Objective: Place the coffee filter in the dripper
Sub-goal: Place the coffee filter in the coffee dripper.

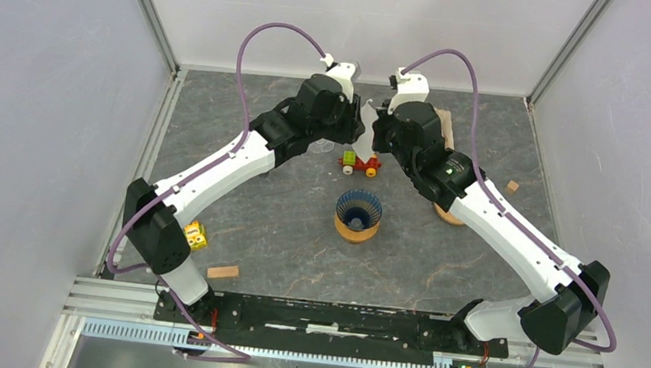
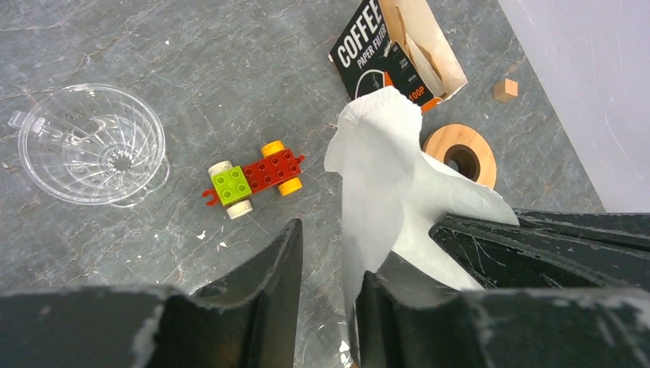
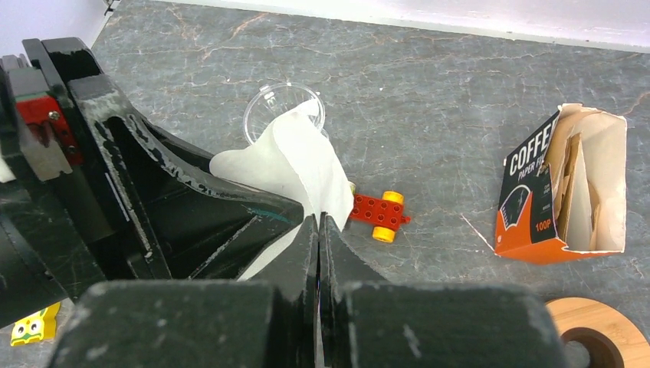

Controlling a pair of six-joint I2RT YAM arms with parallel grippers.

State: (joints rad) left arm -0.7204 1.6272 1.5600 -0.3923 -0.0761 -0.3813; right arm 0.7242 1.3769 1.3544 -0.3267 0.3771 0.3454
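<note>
The coffee filter hangs above the desk. The right fingers are clamped on it. The left fingers stand apart (paper against one). The clear dripper sits at 9 o'clock of the toy car. The open filter box contains white filters.

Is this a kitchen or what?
Probably a robot lab bench, not a kitchen: two bolted-down arms, plain white walls boxing in the table, and a toy car near the coffee filter box.
</note>
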